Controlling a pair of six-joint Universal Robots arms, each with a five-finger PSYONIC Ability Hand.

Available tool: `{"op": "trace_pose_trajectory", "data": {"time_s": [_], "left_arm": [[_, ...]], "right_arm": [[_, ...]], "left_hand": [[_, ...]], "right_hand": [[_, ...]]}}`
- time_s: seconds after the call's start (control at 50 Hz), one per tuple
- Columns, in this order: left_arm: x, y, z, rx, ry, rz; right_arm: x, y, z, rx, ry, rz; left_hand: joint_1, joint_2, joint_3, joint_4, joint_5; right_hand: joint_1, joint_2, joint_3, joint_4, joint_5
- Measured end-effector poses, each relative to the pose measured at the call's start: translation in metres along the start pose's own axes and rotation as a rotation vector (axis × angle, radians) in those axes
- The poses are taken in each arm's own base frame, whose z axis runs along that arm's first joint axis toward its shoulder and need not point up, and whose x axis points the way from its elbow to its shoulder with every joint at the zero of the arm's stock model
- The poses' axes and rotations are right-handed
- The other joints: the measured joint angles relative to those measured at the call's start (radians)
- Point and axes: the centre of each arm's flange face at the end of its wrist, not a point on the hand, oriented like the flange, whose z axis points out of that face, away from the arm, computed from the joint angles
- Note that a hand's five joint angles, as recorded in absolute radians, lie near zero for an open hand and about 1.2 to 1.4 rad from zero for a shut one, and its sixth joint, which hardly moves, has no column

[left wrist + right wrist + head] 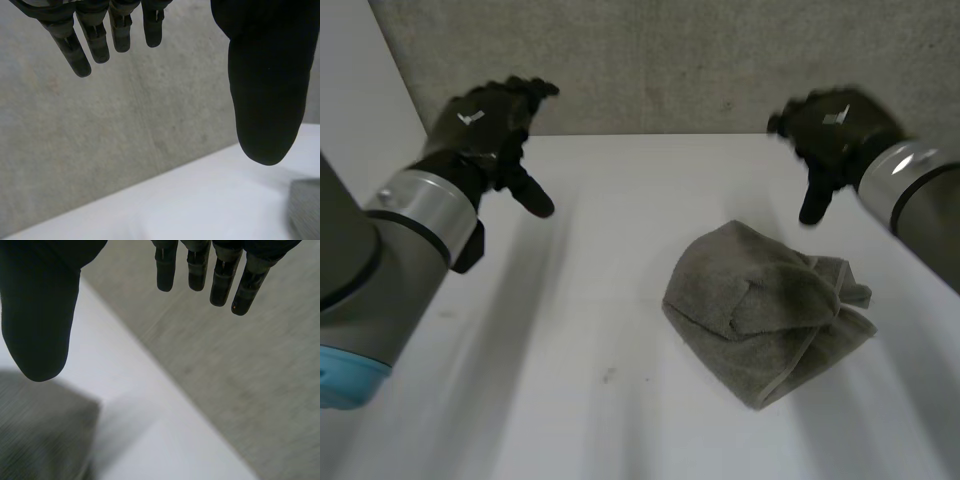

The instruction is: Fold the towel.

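On the white table (600, 300), toward its right side, a grey towel (765, 308) lies loosely folded into a rumpled bundle. Farther back, the left hand (485, 125) and right hand (830, 130) hang above the table, fingers relaxed and spread, holding nothing, both apart from the towel.

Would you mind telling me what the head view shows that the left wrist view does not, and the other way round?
The head view adds the left arm and right arm, the right hand raised over the white table, and the whole grey towel lying crumpled on it, touched by neither hand. The left wrist view adds the left hand's palm side close up, its fingers straight, holding nothing. Both share the left hand, table, grey wall and towel, though the wrist view catches just its edge.
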Motion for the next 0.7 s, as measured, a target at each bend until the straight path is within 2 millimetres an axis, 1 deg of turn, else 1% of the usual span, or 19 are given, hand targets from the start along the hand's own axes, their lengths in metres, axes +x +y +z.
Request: {"op": "trace_pose_trajectory", "data": {"time_s": [0.04,0.06,0.08,0.1,0.12,0.18,0.22,0.24,0.28,0.3,0.34,0.36,0.44,0.52,0.6,0.62,0.66,0.68,0.7], "left_arm": [[0.002,0.005,0.001,-0.016,0.005,0.001],[0.002,0.005,0.001,-0.016,0.005,0.001],[0.004,0.012,0.002,-0.038,0.009,0.003],[0.004,0.014,0.002,-0.043,0.009,0.003],[0.004,0.018,0.002,-0.057,0.009,0.004],[0.003,0.025,0.001,-0.078,0.005,0.007],[0.001,0.028,-0.001,-0.089,0.002,0.009],[0.001,0.028,-0.001,-0.089,0.002,0.009],[-0.001,0.032,-0.005,-0.106,-0.006,0.011],[-0.002,0.033,-0.006,-0.109,-0.008,0.011],[-0.004,0.034,-0.008,-0.114,-0.014,0.012],[-0.005,0.034,-0.01,-0.115,-0.018,0.012],[-0.015,0.033,-0.014,-0.114,-0.046,0.011],[-0.032,0.026,-0.018,-0.094,-0.101,0.008],[-0.046,0.02,-0.018,-0.074,-0.148,0.005],[-0.051,0.018,-0.018,-0.067,-0.163,0.004],[-0.061,0.015,-0.017,-0.056,-0.195,0.003],[-0.067,0.013,-0.017,-0.049,-0.215,0.002],[-0.07,0.012,-0.017,-0.046,-0.226,0.002]], "right_arm": [[-0.006,0.012,0.006,-0.056,-0.033,-0.005],[-0.006,0.012,0.006,-0.056,-0.033,-0.005],[-0.017,0.035,0.016,-0.14,-0.081,-0.005],[-0.02,0.041,0.019,-0.161,-0.092,-0.004],[-0.028,0.057,0.028,-0.204,-0.116,-0.001],[-0.041,0.086,0.043,-0.263,-0.149,0.001],[-0.048,0.101,0.052,-0.283,-0.16,-0.001],[-0.048,0.101,0.052,-0.283,-0.16,-0.001],[-0.058,0.122,0.065,-0.294,-0.169,-0.011],[-0.06,0.125,0.068,-0.291,-0.168,-0.015],[-0.062,0.129,0.074,-0.281,-0.163,-0.022],[-0.062,0.129,0.076,-0.271,-0.159,-0.025],[-0.063,0.113,0.083,-0.182,-0.129,-0.029],[-0.081,0.061,0.076,0.039,-0.128,0.0],[-0.109,0.03,0.062,0.17,-0.181,0.03],[-0.123,0.021,0.055,0.208,-0.215,0.039],[-0.147,0.015,0.044,0.23,-0.28,0.044],[-0.167,0.015,0.034,0.228,-0.339,0.042],[-0.176,0.016,0.029,0.221,-0.371,0.039]], "left_hand": [[0.009,0.0,0.0,0.0,0.0],[0.009,0.0,0.0,0.0,0.0],[0.009,0.0,0.0,0.0,0.0],[0.009,0.0,0.0,0.0,0.0],[0.009,0.0,0.0,0.0,0.0],[0.007,-0.002,-0.002,-0.002,0.0],[0.006,-0.002,-0.002,-0.002,0.0],[0.006,-0.002,-0.002,-0.002,0.0],[0.006,-0.005,-0.002,-0.002,0.0],[0.006,-0.005,-0.002,-0.003,0.0],[0.006,-0.005,-0.004,-0.003,0.0],[0.006,-0.006,-0.005,-0.004,0.0],[0.006,-0.008,-0.007,-0.006,0.0],[0.004,-0.012,-0.011,-0.01,0.0],[0.003,-0.016,-0.014,-0.012,0.0],[0.0,-0.016,-0.014,-0.013,0.0],[0.0,-0.018,-0.017,-0.016,0.0],[-0.001,-0.019,-0.019,-0.016,0.0],[-0.002,-0.02,-0.019,-0.016,0.0]], "right_hand": [[0.0,0.0,0.0,0.0,0.0],[0.0,0.0,0.0,0.0,0.0],[0.0,0.0,0.0,0.0,0.0],[0.0,0.0,0.0,0.0,0.0],[0.0,0.0,0.0,0.0,0.0],[0.034,0.034,0.055,0.038,0.04],[0.133,0.158,0.184,0.153,0.147],[0.133,0.158,0.184,0.153,0.147],[0.341,0.4,0.421,0.399,0.375],[0.489,0.594,0.612,0.573,0.525],[0.537,0.654,0.651,0.633,0.577],[0.694,0.875,0.882,0.878,0.802],[0.712,0.92,0.935,0.948,0.849],[0.712,0.92,0.947,0.952,0.87],[0.717,0.92,0.962,0.952,0.878],[0.719,0.92,0.962,0.952,0.879],[0.719,0.92,0.962,0.952,0.88],[0.719,0.92,0.962,0.952,0.881],[0.719,0.92,0.962,0.952,0.881]]}}
